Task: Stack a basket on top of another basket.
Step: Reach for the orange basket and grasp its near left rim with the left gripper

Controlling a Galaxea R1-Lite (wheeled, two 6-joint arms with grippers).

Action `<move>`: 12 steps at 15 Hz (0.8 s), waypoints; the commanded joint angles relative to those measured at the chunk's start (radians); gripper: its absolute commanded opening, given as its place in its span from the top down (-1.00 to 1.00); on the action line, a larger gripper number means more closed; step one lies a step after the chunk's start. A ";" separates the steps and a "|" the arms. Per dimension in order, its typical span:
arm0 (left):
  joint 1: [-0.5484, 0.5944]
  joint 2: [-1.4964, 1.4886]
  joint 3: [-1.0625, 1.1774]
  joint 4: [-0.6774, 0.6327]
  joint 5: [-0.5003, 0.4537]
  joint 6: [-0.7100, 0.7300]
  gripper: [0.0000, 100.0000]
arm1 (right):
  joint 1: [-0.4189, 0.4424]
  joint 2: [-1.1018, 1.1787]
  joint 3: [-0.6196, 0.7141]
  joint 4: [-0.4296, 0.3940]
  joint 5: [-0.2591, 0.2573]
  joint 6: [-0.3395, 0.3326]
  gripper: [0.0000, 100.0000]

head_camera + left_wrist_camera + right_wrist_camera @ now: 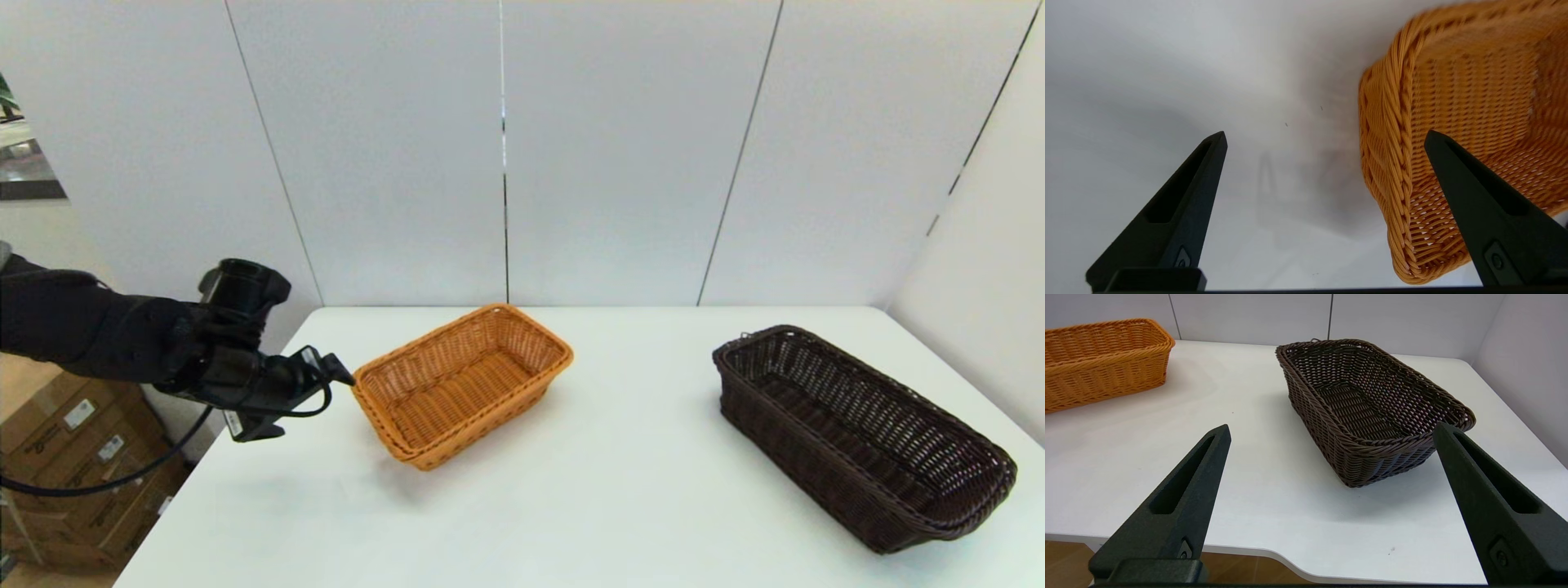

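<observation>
The left gripper (pixel 339 371), wide open and empty, sits at the orange basket's (pixel 464 382) nine o'clock and could shove it.

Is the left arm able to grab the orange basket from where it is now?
Probably yes: the left gripper is open beside the orange basket, its rim between the fingers, nothing in between.

White tabletop (pixel 571 490) set against pale wall panels, orange-tan woven basket (pixel 462 384) resting upright left of centre toward the rear, dark brown woven basket (pixel 857 433) upright at the right side, the two well apart.
</observation>
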 commanded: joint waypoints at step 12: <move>-0.163 0.180 -0.113 -0.001 0.008 -0.101 -1.00 | 0.000 0.001 0.000 -0.001 0.001 -0.001 -1.00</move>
